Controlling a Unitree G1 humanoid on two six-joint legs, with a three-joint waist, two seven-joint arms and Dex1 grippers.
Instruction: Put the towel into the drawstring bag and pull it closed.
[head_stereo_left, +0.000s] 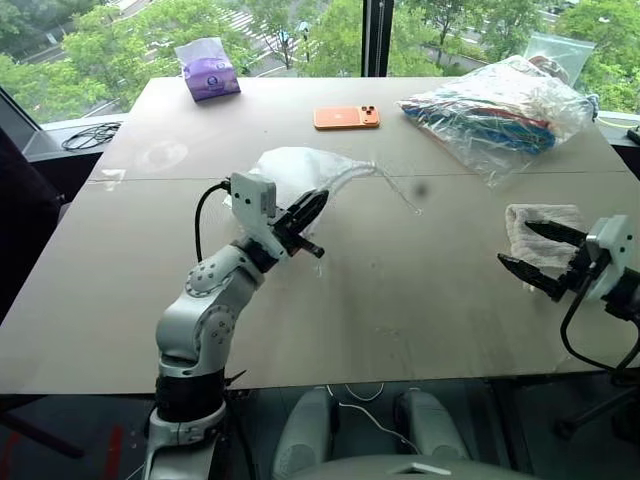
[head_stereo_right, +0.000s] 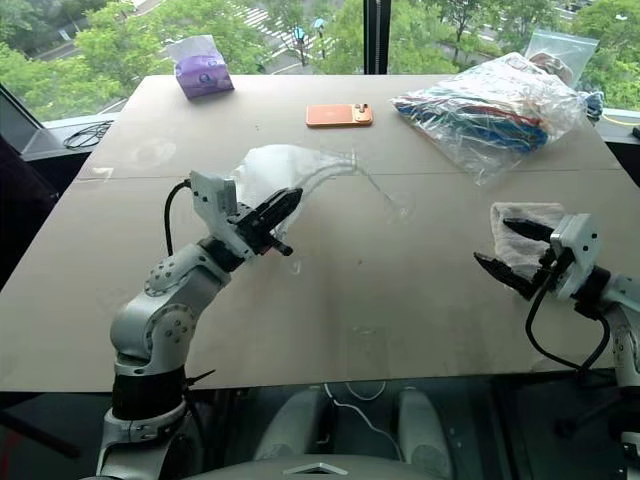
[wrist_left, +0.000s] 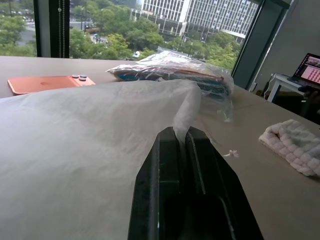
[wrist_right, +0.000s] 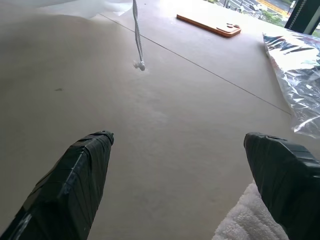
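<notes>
left gripper pinches the bag mid-table. towel at the right edge sits by the wide-open right gripper, the nearer arm.

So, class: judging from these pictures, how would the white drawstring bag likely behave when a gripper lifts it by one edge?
The drawstring bag looks thin and semi-translucent, so it is probably very light. Pinched in the left gripper, it drapes and creases, suggesting it is floppy, and its mouth may not stay open unaided. Its cord trails loose and would likely drag.

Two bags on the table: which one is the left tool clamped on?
The drawstring bag, thin white fabric with cords, pinched by the shut left tool. The clear plastic bag of colourful items lies untouched at the far right.
</notes>
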